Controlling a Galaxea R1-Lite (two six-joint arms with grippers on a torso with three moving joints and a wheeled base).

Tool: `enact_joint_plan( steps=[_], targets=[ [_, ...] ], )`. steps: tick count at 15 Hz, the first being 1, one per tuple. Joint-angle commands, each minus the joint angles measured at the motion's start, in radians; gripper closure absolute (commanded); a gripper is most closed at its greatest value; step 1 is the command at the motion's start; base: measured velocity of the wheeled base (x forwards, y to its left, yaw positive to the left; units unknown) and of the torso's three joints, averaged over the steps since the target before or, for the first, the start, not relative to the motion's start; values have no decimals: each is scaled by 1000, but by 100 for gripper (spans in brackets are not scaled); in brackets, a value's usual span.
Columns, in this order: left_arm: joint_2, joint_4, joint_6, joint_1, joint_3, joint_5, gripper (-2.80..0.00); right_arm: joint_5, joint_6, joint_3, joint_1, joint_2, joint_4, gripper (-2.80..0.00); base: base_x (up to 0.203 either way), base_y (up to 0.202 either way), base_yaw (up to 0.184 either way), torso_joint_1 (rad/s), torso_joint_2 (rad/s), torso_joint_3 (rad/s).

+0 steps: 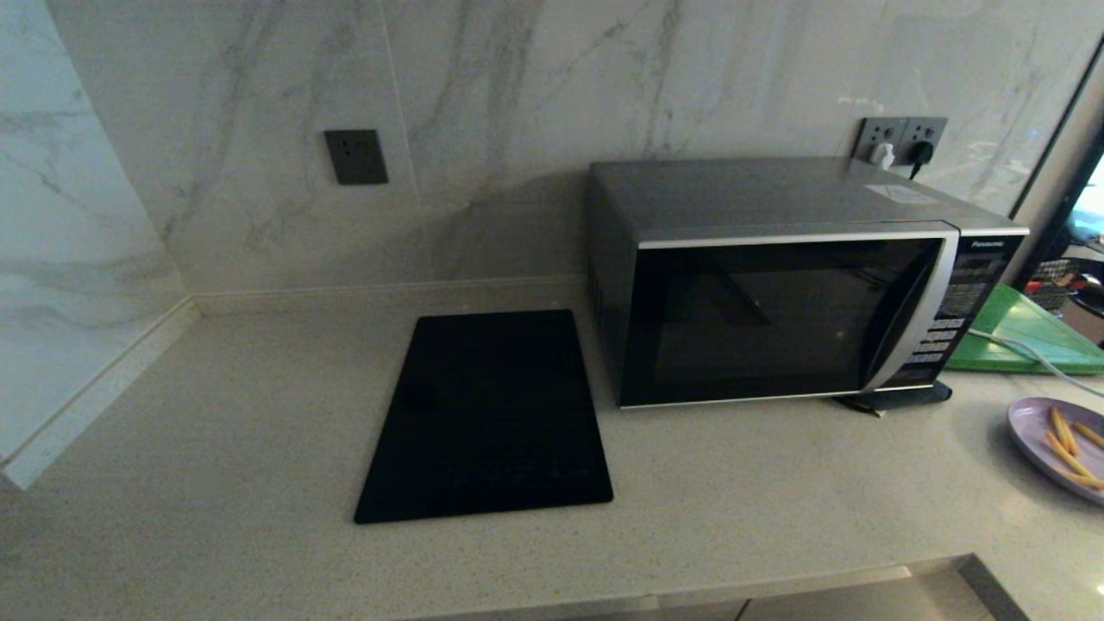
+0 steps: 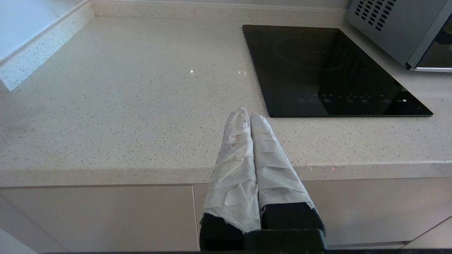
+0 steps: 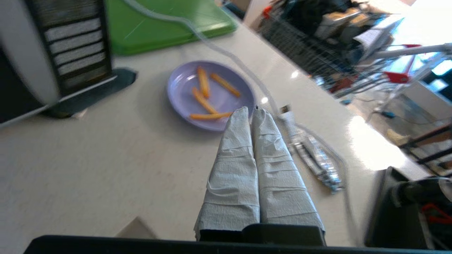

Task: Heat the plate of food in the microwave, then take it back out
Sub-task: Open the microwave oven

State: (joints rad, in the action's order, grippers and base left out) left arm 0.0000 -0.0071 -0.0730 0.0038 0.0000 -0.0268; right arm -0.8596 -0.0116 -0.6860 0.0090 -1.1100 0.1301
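Across the bare table (image 1: 216,414), sitting near its right edge, plate of food (image 3: 211,94); hovering just short, right claw (image 3: 251,112) pinched closed, empty.

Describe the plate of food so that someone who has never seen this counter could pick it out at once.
Start at the big silver microwave standing against the marble wall. On the counter just past its button-panel end, nearer the front edge than the flat green board, lies the plate of food. It is the only round thing there: small, pale lavender, with a few thin orange sticks on it.
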Motion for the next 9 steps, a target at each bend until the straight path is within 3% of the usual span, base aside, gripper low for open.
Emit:
enact_joint_plan(
  steps=[1, 4, 9],
  targets=[
    [2, -1, -1, 1, 0, -1, 0, -4, -29, -8, 23, -81, 17, -280, 0, 0, 0, 0, 0, 0],
    [2, -1, -1, 1, 0, -1, 0, -3, -69, -42, 28, -187, 110, -280, 0, 0, 0, 0, 0, 0],
    [2, -1, -1, 1, 0, -1, 0, 5, -165, -147, 77, -394, 132, -280, 0, 0, 0, 0, 0, 0]
  ],
)
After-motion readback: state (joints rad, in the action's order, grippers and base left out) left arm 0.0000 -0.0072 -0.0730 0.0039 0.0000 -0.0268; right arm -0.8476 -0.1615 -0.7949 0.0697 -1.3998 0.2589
